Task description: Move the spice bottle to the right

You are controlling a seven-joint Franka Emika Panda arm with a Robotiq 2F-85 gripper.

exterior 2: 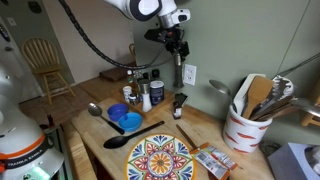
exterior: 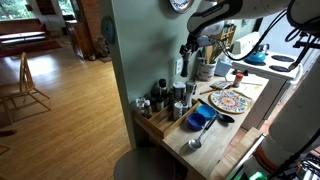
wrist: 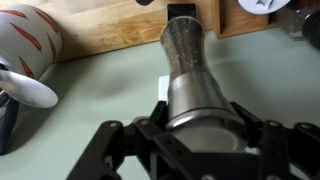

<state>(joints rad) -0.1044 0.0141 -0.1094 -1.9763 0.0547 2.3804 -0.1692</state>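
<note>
Down at the front edge of the tabletop [exterior 2: 200, 135] sits the colourful patterned plate [exterior 2: 158, 158], flat on the wood. Just behind it a black spoon [exterior 2: 125, 139] lies at an angle, its bowl end close to the plate's rim. A step further in there is a blue bowl [exterior 2: 126, 119], and beside that, towards the side edge, a metal spoon [exterior 2: 95, 109] lies on the wood. Across at the opposite side stands the white crock [exterior 2: 243, 128] with orange stripes. It is upright and stuffed with wooden utensils.

Now the back edge: a cluster of small bottles [exterior 2: 148, 95] stands upright, packed close together near the back corner. A small dark item [exterior 2: 180, 101] stands alone, a little apart from them along that edge. It is too small to name.

And here is the action, right at the back by the pale green wall [exterior 2: 250, 50]. The gripper [exterior 2: 180, 55] comes down at a tilt from above, just in front of the white outlet [exterior 2: 189, 73]. In the wrist view the spice bottle [wrist: 188, 65] fills the middle of the picture. The black fingers are clamped tight on either side of its metal cap, and the speckled glass body points down towards the wood.

So the pincer is grasping the bottle at the top. The bottle is upright over the back edge, close to the wall, between the cluster and the crock. In the exterior views it looks lifted off the wood, though at this size I cannot be sure its base is clear.
</note>
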